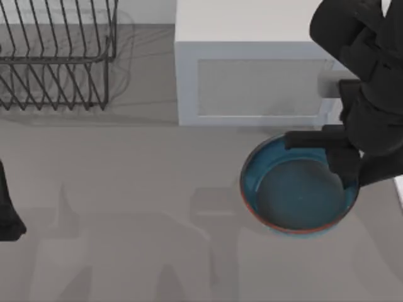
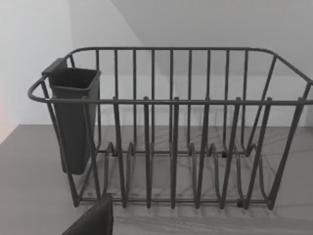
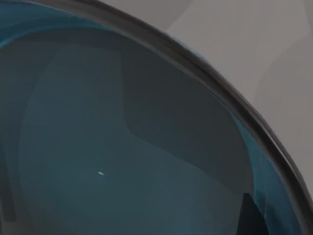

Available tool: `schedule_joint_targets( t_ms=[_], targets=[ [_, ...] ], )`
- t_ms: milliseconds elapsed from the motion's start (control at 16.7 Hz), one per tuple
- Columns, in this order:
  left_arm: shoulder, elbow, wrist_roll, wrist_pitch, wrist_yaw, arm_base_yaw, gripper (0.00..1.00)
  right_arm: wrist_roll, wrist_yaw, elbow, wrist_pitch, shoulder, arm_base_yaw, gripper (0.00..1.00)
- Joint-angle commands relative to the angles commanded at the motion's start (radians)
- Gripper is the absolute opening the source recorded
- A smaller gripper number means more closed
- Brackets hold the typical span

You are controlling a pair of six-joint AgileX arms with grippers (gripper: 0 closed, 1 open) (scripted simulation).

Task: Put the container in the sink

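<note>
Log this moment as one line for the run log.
right gripper: over far right rim of blue bowl | bowl: on counter before microwave | left arm: parked at left edge

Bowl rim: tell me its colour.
Reddish-brown, on the blue bowl; clearest in the top view.

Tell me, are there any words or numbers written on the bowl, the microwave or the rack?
None. The blue bowl, the white microwave and the wire dish rack with its dark cup carry no words, numbers or signs.
</note>
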Motion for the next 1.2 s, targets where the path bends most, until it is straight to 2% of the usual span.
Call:
schedule_joint_targets(
  t_ms=[240, 480, 840, 1200],
  targets=[
    [0.000, 0.000, 0.000, 0.000, 0.000, 0.000, 1.00, -0.037, -0.001, 0.000, 0.103, -0.053, -0.031, 0.00],
    [0.000, 0.000, 0.000, 0.000, 0.000, 0.000, 1.00, -0.115, -0.021, -0.034, 0.372, -0.125, -0.123, 0.00],
    [0.000, 0.000, 0.000, 0.000, 0.000, 0.000, 1.00, -0.280, -0.111, -0.221, 1.031, -0.174, -0.383, 0.00],
    [0.000, 0.000, 0.000, 0.000, 0.000, 0.000, 1.00, -0.446, -0.267, -0.536, 1.705, -0.165, -0.716, 0.00]
  ],
)
